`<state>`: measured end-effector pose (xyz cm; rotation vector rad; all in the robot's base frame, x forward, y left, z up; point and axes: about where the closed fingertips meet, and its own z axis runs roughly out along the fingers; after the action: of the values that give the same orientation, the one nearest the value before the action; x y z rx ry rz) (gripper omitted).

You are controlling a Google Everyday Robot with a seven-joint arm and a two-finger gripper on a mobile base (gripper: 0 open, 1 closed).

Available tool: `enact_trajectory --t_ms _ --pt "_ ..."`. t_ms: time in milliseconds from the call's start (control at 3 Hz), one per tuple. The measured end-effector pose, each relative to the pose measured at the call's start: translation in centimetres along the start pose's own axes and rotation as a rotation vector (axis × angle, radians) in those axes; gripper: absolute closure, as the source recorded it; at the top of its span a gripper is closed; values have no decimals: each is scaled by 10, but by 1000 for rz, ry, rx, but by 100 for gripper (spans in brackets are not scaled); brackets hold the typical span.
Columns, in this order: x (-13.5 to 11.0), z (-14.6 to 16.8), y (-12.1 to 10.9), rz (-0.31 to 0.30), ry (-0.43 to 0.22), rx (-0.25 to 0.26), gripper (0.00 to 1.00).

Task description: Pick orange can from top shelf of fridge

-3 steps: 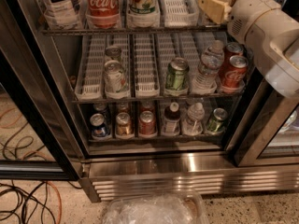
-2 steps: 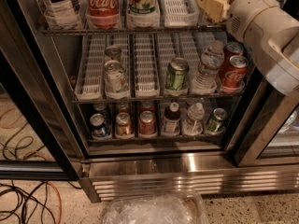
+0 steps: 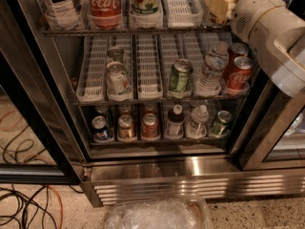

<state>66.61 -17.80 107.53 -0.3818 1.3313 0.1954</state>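
Against the frame a second ago, you'll find almost nothing has changed. The gripper still sits at the top shelf of the fridge, well to the right of the Coca-Cola bottle and past the bare white lane tray. The white arm reaches in from farther right of that bottle, as before. You cannot tell whether the gripper is released or grasping. The orange can cannot be made out clearly on the top shelf; the gripper hides the lane there.
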Motion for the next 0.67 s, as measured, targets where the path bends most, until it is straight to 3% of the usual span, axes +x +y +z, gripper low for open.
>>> enact_trajectory --t_ms 333,667 --pt "0 0 0 0 0 0 100" --pt "-3 1 -1 -10 -10 2 100"
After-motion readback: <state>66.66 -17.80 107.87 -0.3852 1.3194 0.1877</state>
